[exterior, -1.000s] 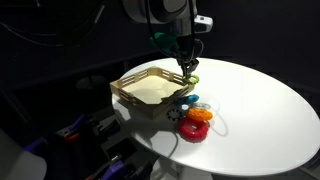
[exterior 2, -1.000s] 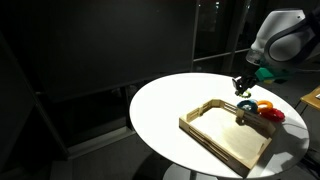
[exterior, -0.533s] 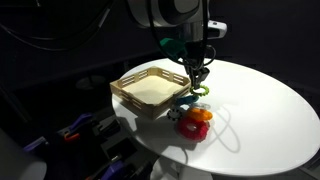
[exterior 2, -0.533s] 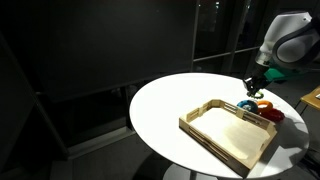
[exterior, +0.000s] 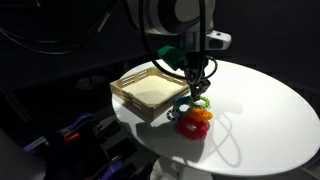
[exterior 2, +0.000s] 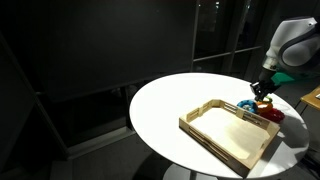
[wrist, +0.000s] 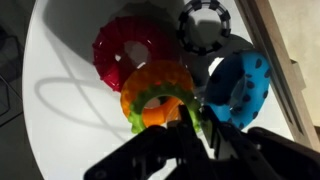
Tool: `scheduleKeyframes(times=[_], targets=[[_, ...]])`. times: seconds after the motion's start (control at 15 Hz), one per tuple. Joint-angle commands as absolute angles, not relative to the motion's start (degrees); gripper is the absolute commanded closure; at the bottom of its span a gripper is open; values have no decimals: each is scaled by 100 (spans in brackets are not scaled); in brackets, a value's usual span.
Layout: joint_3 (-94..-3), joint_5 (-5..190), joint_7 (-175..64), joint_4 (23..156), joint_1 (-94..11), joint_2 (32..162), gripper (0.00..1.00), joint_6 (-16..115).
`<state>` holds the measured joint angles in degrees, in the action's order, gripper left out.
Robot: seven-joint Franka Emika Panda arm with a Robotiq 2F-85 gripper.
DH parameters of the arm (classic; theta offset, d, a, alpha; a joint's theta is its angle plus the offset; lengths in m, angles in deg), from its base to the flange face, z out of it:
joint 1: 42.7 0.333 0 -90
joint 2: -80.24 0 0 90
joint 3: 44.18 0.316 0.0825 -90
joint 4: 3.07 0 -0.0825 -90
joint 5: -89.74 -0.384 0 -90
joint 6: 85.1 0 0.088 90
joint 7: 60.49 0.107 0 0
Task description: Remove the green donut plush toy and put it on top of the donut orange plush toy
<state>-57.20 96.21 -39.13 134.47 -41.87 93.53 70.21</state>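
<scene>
My gripper (wrist: 197, 126) is shut on the rim of the green donut plush toy (wrist: 138, 112), a lime-green soft ring. It holds the ring directly over the donut orange plush toy (wrist: 160, 80), which shows through the green ring's hole. In an exterior view the gripper (exterior: 194, 96) hangs just above the cluster of rings beside the tray, with the green ring (exterior: 201, 104) over the orange one (exterior: 198, 116). It also shows at the far right of an exterior view (exterior 2: 262, 95).
A red ring (wrist: 135, 48), a blue ring (wrist: 243, 88) and a black ring (wrist: 205, 24) lie close around the orange one. A wooden tray (exterior: 125, 95) stands next to them on the round white table (exterior: 265, 100), whose edge is near.
My gripper has carried the green ring away from the tray's edge and lowered it over the orange ring in the cluster.
</scene>
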Motion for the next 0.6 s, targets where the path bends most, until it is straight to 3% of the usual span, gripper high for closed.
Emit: scheduleKeyframes(times=[0.0, 0.2, 0.33, 0.4, 0.53], targets=[[-5728, 9714, -3837, 13529, -4260, 9311, 94, 6929], [-5713, 9681, -3854, 13549, -4276, 9351, 93, 6909], [-5713, 9687, -3847, 13550, -4263, 9378, 73, 6901], [-5717, 9696, -3839, 13550, -4254, 9386, 55, 6894], [-5716, 9693, -3838, 13553, -4249, 9393, 41, 6886]])
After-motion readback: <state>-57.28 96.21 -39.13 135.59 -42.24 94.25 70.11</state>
